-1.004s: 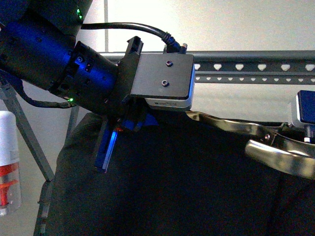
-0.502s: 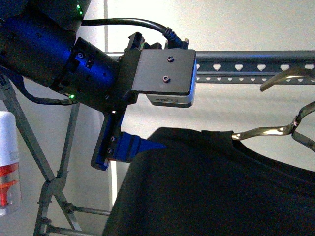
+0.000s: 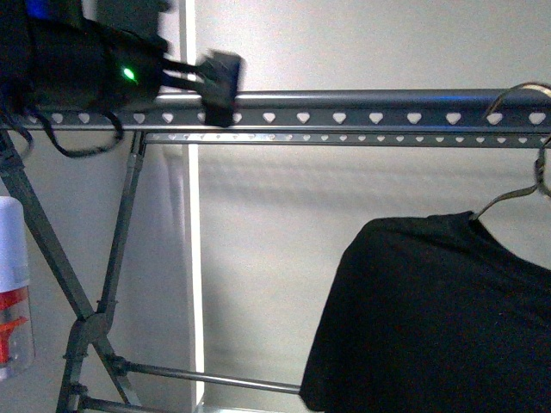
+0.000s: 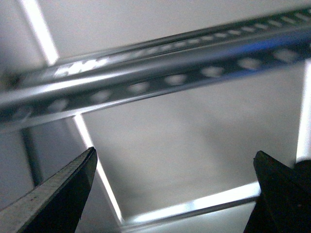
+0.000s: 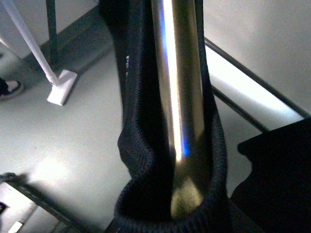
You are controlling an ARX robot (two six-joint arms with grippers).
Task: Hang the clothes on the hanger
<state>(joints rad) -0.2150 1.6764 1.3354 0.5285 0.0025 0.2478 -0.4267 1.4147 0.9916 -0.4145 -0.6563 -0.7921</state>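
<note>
The black T-shirt (image 3: 430, 318) hangs on a shiny metal clothes hanger (image 3: 504, 200) at the right of the front view. The hanger's hook (image 3: 516, 91) is level with the dark-grey rack's rail (image 3: 344, 116), which has a row of heart-shaped holes. Whether the hook rests on the rail I cannot tell. The right wrist view shows the hanger's metal bar (image 5: 182, 97) inside the shirt's ribbed collar (image 5: 141, 160); my right gripper is shut on the hanger, its fingers unseen. My left gripper (image 4: 175, 155) is open and empty, facing the rail (image 4: 160, 73). The left arm (image 3: 86, 64) is at the top left.
The rack's crossed legs (image 3: 86, 327) and a lower crossbar (image 3: 207, 377) stand at the left. A white bottle with a red label (image 3: 13, 284) is at the left edge. The right wrist view shows the floor, a white pole's foot (image 5: 60, 92) and a shoe (image 5: 9, 87).
My left arm has let go of the shirt and pulled up and to the left. The shirt on its hanger has moved right and up, its hook now level with the rail.
</note>
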